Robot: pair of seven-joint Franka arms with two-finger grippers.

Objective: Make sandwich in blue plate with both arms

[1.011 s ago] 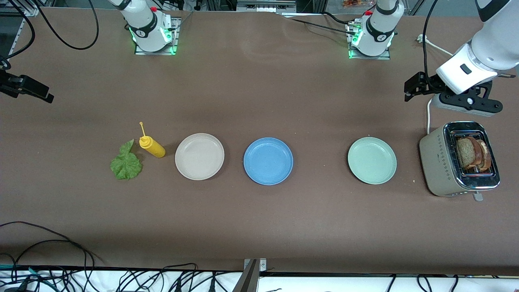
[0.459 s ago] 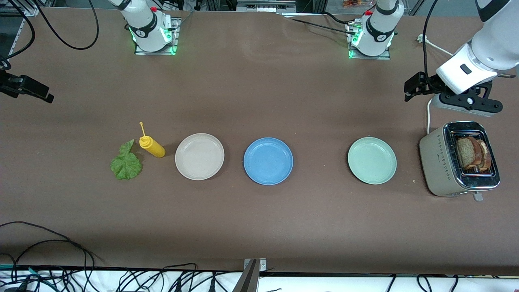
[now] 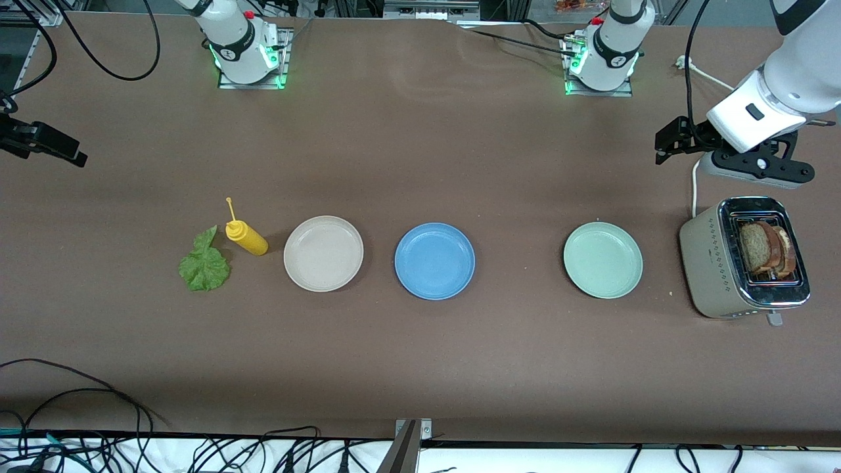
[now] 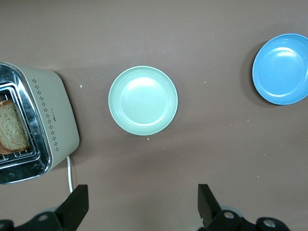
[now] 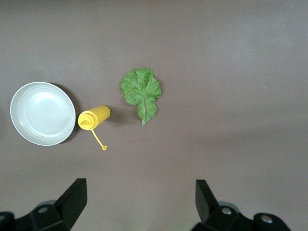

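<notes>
Three plates sit in a row across the brown table (image 3: 420, 144): a beige plate (image 3: 323, 253) toward the right arm's end, the blue plate (image 3: 434, 261) in the middle, bare, and a pale green plate (image 3: 603, 259) toward the left arm's end. Two slices of brown bread (image 3: 765, 249) stand upright in the slots of a beige toaster (image 3: 713, 266) just beside the green plate, at the left arm's end of the table. A ruffled lettuce leaf (image 3: 205, 266) lies flat on the table at the other end of the row, touching or nearly touching a yellow squeeze bottle (image 3: 246, 236) that stands between it and the beige plate.

The left gripper (image 4: 142, 209) hangs in the air over the table near the toaster, its fingers (image 4: 77, 204) spread wide and holding nothing. The right gripper (image 5: 139, 207), at the edge of the front view, hangs over the right arm's end of the table, its fingers (image 5: 74, 199) likewise spread wide and empty, with the lettuce and bottle in its wrist view.
</notes>
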